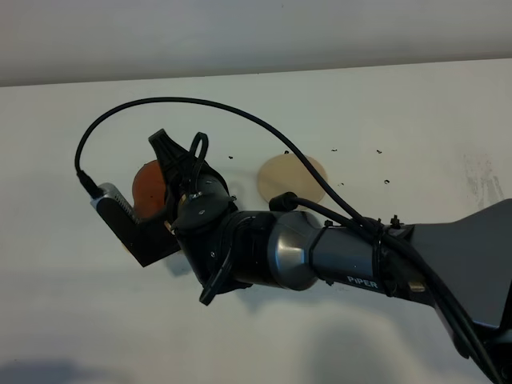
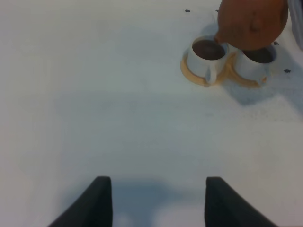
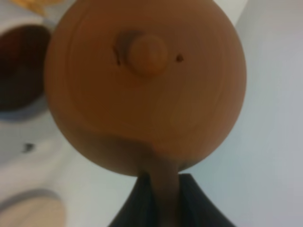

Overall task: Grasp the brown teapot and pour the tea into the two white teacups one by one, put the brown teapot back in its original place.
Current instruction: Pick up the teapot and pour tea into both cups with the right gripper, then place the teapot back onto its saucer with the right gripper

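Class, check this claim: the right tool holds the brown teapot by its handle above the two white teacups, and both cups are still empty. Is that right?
Not quite. The right tool does hold the brown teapot by its handle over the two white teacups, but they are not empty: the left wrist view shows dark tea in both. The rest stands.

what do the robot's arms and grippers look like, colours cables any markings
The right arm has black joints, a silver-grey metallic sleeve, white "PIPER" lettering, and a looping black cable. A grey boxed camera sits at its wrist. The left gripper shows two dark, flat, tapered fingers.
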`<action>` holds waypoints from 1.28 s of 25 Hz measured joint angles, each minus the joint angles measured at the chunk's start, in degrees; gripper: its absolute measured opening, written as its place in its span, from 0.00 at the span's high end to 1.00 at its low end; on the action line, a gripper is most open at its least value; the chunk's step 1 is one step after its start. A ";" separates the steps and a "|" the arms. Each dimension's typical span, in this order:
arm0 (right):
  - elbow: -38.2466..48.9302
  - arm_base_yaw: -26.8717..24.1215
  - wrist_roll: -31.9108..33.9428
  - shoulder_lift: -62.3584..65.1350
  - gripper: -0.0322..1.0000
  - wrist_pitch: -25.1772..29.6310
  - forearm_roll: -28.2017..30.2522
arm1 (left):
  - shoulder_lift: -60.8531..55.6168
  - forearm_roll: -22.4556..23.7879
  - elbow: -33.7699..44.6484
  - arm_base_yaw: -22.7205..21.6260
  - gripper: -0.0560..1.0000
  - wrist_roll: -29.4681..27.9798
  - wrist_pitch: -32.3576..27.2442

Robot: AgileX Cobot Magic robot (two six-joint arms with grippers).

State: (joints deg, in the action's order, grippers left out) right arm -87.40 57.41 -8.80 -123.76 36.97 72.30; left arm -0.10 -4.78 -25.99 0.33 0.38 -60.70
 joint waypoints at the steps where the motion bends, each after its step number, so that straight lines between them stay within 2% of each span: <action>1: -0.44 0.00 0.18 0.05 0.86 0.45 -1.36 | 0.00 0.00 0.00 0.00 0.53 0.00 0.00; 4: -2.38 0.00 0.31 0.74 0.86 1.64 -6.38 | 0.00 0.00 0.00 0.00 0.53 0.00 0.00; 9: -5.47 0.00 0.40 2.87 0.86 4.76 -17.88 | 0.00 0.00 0.00 0.00 0.53 0.00 0.00; 20: -5.65 1.15 0.45 9.81 0.86 10.79 -50.10 | 0.00 0.00 0.00 0.00 0.53 0.00 0.00; 24: -5.29 1.84 0.48 10.81 0.86 11.04 -61.65 | 0.00 0.00 0.00 0.00 0.53 0.00 0.00; 28: -2.74 2.29 0.60 11.07 0.86 7.90 -67.75 | 0.00 0.00 0.00 0.00 0.53 0.00 0.00; 32: -1.74 2.06 1.44 9.50 0.86 4.84 -70.27 | 0.00 0.00 0.00 0.00 0.53 -0.05 0.00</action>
State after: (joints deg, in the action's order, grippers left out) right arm -89.15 59.47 -7.36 -114.27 41.81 2.03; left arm -0.10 -4.78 -25.99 0.33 0.33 -60.70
